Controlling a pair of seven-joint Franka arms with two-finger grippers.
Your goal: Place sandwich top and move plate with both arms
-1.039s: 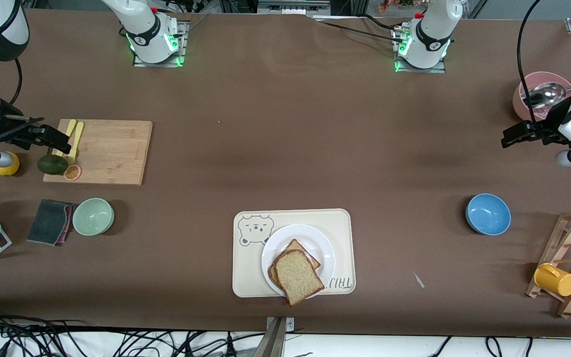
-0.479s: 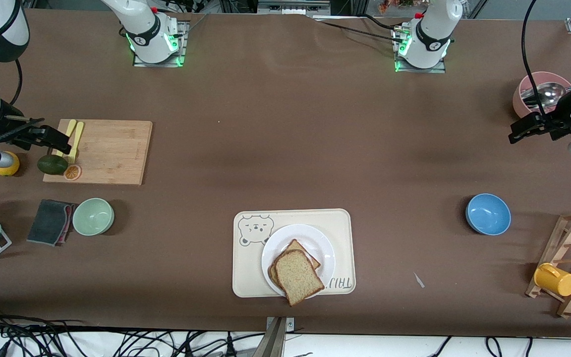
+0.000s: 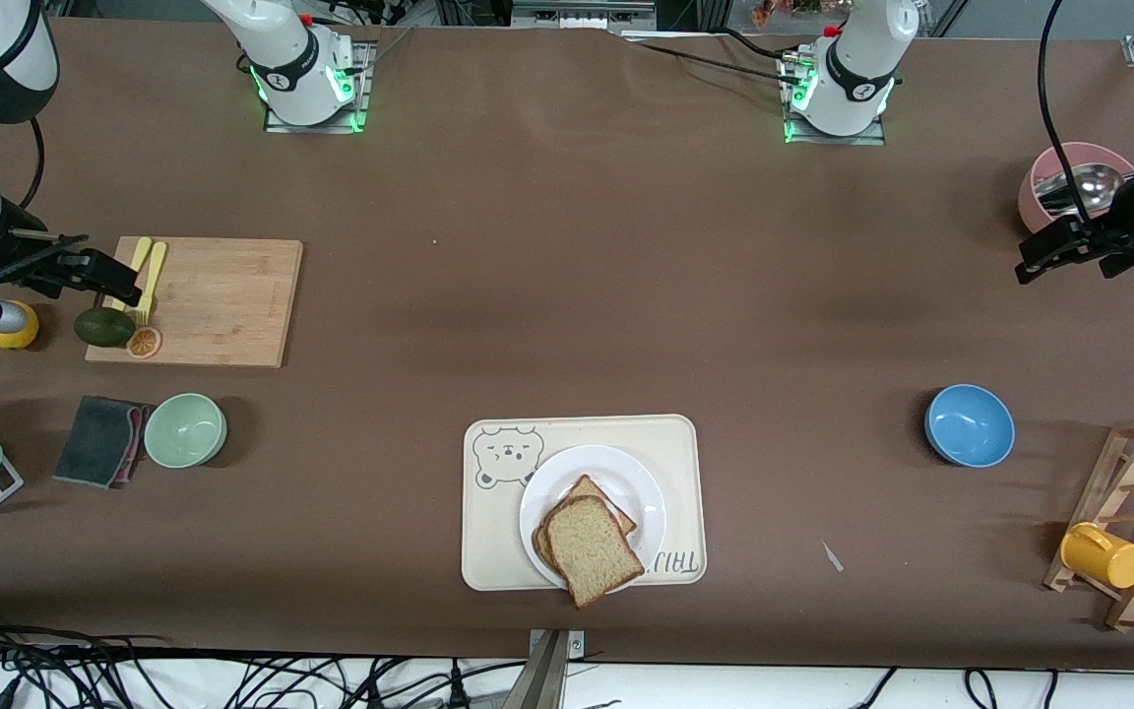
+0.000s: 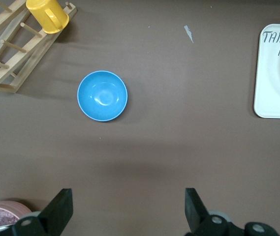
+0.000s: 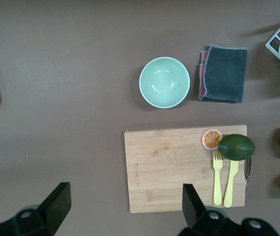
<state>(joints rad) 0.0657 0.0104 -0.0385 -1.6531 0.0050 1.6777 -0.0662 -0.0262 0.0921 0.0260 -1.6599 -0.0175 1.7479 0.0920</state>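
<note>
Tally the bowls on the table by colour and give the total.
Blue bowl: 1
Green bowl: 1
Pink bowl: 1, holding a metal spoon
Total: 3
</note>
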